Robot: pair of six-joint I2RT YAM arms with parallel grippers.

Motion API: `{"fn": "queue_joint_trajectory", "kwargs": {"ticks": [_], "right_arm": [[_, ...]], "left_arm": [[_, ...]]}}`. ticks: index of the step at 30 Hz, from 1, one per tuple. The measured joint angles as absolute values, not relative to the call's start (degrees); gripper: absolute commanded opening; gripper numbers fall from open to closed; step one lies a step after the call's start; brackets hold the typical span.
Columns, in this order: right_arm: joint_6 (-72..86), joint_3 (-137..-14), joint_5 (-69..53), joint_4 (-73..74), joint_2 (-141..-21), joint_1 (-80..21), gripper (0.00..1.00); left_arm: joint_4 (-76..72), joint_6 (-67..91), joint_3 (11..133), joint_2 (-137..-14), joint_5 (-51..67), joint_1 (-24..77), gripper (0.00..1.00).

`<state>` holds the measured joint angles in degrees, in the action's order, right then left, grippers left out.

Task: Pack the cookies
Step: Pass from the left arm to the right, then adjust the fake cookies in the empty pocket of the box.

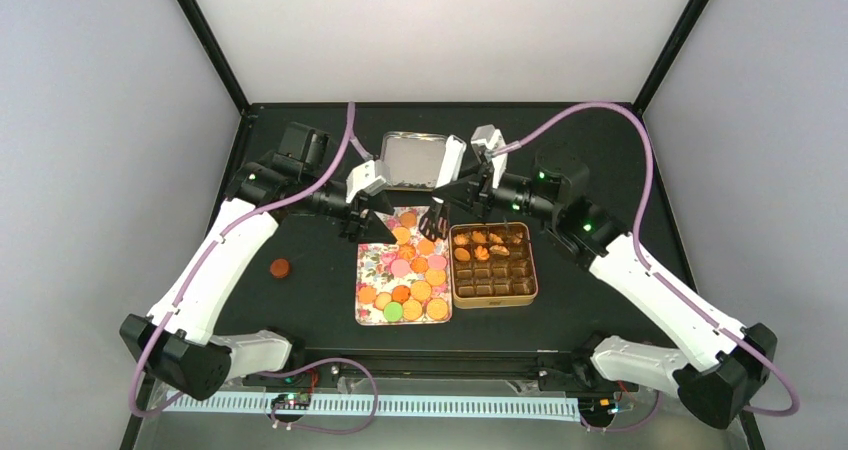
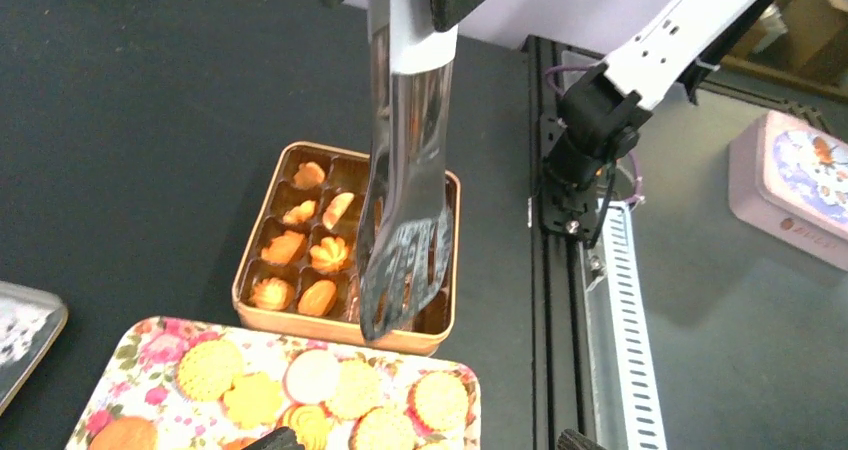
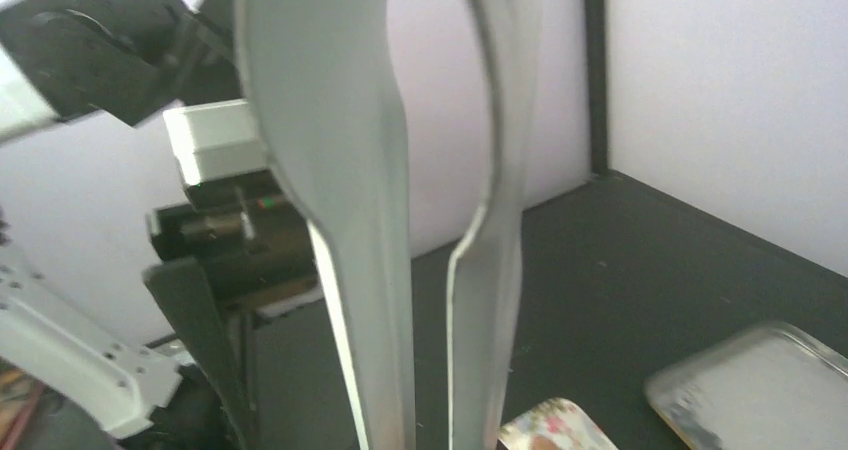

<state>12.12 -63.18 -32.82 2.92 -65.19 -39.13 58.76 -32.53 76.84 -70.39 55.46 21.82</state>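
Top view, left pincer: hanging over the tray's far-left corner, holding nothing.
Top view, right pincer: clamped on the tongs. Their tips point down between tray and tin, I'd guess to ferry biscuits across.
Cookies: mostly loose on the tray, on the near side of both pincers. A few sit in the tin's far rows, and one stray cookie lies on the counter, well left of the left pincer.
Left wrist: its fingers are spread wide above the tray. The tong tips are slightly apart over the tin, with no cookie visible between them.
Right wrist: just the tong blades, slightly apart. Its own fingers are hidden, so can't tell the grip here.
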Motion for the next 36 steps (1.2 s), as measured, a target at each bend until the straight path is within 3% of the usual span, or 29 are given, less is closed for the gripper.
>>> {"fn": "queue_joint_trajectory", "kwargs": {"ticks": [9,21,36], "right_arm": [[7.8,-54.5,-18.8,7.7,-56.6,-39.1,0.22],[6.9,-40.0,0.4,9.4,-45.8,-39.1,0.28],[8.0,-35.6,13.5,5.6,-45.6,-39.1,0.27]], "left_arm": [[59.6,-33.5,75.1,-72.7,48.8,21.2,0.68],[59.0,-36.4,67.0,-76.6,33.6,20.9,0.68],[55.3,-38.8,60.9,-77.2,26.4,20.3,0.66]]}}
